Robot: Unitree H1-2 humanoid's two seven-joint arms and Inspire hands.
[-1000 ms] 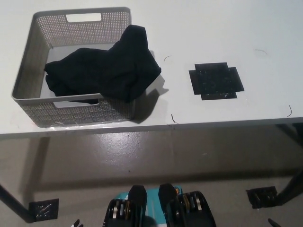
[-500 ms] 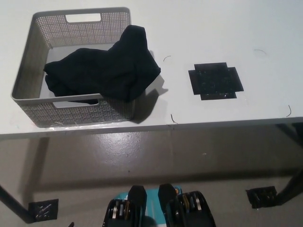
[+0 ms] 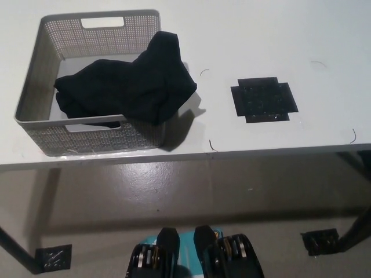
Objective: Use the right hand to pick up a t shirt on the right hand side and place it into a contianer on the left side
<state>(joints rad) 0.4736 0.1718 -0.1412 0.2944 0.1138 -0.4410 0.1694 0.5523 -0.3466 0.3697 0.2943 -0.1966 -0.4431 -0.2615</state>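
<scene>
Basically done: black t-shirt point(image 3: 130, 87) sits in the basket point(image 3: 36, 63), one fold draped over its right rim. Both hands out of frame, so grip state unknown. Risk: overhanging fold's weight slides it onto the table point(image 3: 324, 35)

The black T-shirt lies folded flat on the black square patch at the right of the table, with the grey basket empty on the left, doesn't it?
No. The head view shows the black T-shirt bunched in the grey basket on the left, one part draped over its right rim. The black square patch is bare.
</scene>
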